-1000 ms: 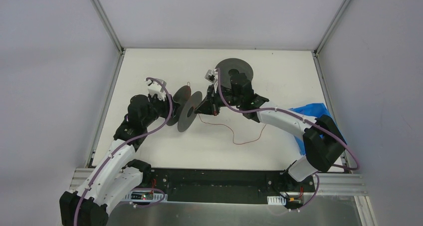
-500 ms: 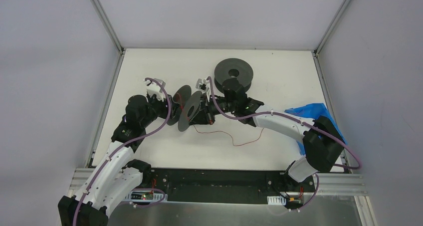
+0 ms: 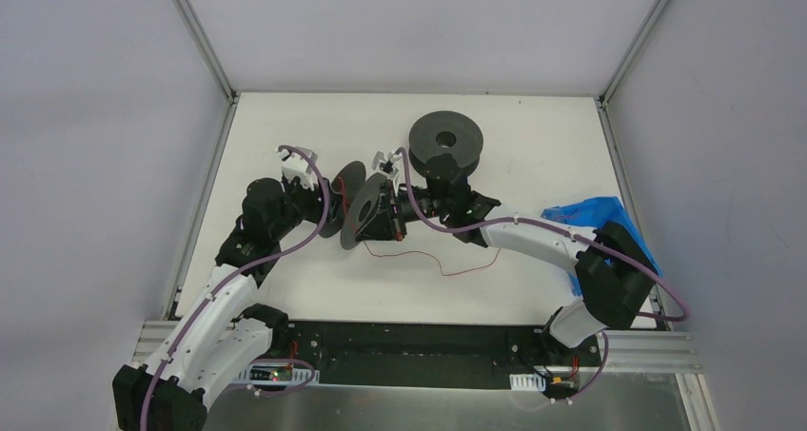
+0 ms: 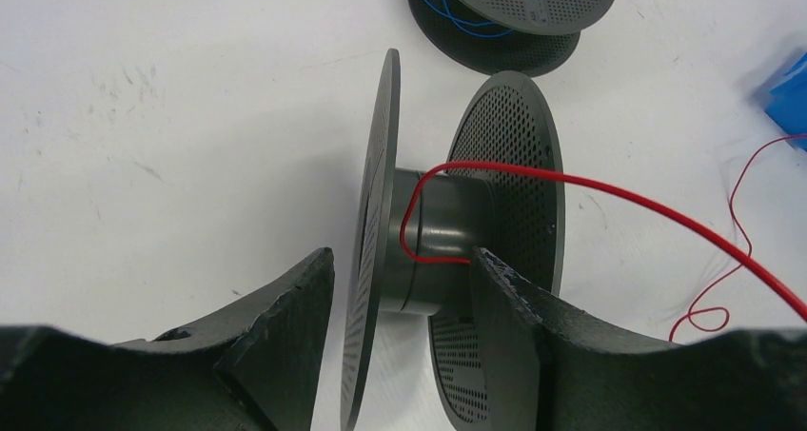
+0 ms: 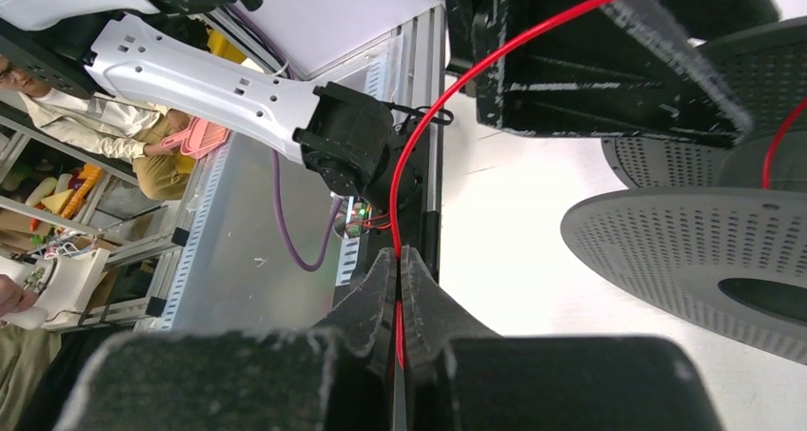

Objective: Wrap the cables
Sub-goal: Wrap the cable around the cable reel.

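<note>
A dark grey spool (image 3: 354, 207) stands on edge mid-table, a thin red cable (image 4: 495, 169) looped once round its hub (image 4: 447, 226). My left gripper (image 4: 400, 255) is open. One of its fingers sits outside the left flange (image 4: 376, 260) with a gap, the other rests against the hub between the flanges. My right gripper (image 5: 398, 255) is shut on the red cable (image 5: 428, 117) just right of the spool (image 5: 685, 250). The cable's loose tail (image 3: 442, 264) trails over the table toward the right.
A second dark spool (image 3: 445, 136) lies flat at the back and carries blue wire (image 4: 457, 17). A blue bag (image 3: 595, 220) lies at the right edge, by the right arm. Grey walls close the table on three sides.
My right gripper has moved toward the front of the table, pulling the red cable with it. My left jaws have widened around the spool.
</note>
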